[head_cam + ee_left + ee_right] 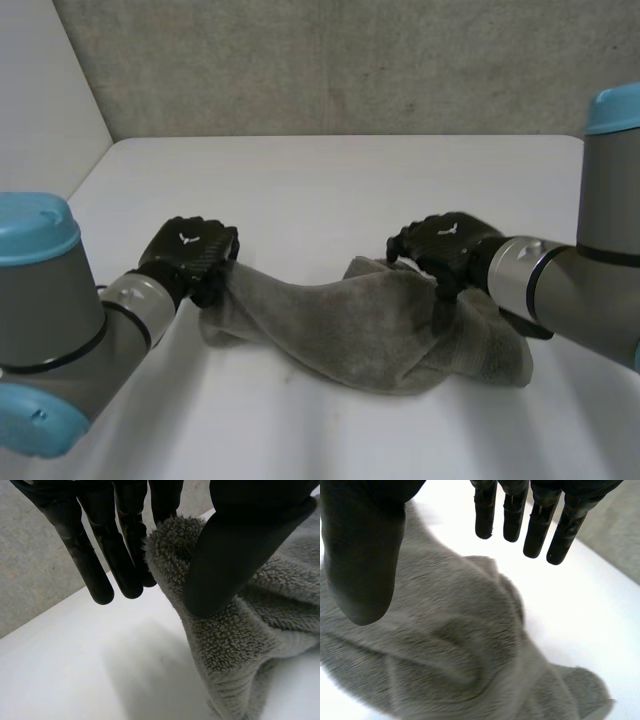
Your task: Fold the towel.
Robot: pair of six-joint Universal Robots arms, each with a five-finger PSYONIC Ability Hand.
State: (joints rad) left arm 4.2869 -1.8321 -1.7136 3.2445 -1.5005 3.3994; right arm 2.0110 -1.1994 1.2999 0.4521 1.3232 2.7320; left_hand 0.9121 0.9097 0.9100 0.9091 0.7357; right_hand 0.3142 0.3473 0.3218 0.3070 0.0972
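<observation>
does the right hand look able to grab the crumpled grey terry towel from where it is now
Probably yes: the right hand hangs open over the crumpled grey terry towel, its thumb and straight fingers apart, with nothing in between. The left hand pinches the towel's other end.

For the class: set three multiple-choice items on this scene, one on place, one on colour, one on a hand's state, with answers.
1. Where does the towel lie?
A on the table
B in a basket
C over an arm

2. Its colour?
A blue
B grey
C red

3. The left hand:
A pinches the towel
B hangs clear of it
C holds a cup

Answers:
1 A, it lies crumpled on the white top.
2 B, its pile is grey all over.
3 A, the thumb presses the cloth against the fingers.
</observation>
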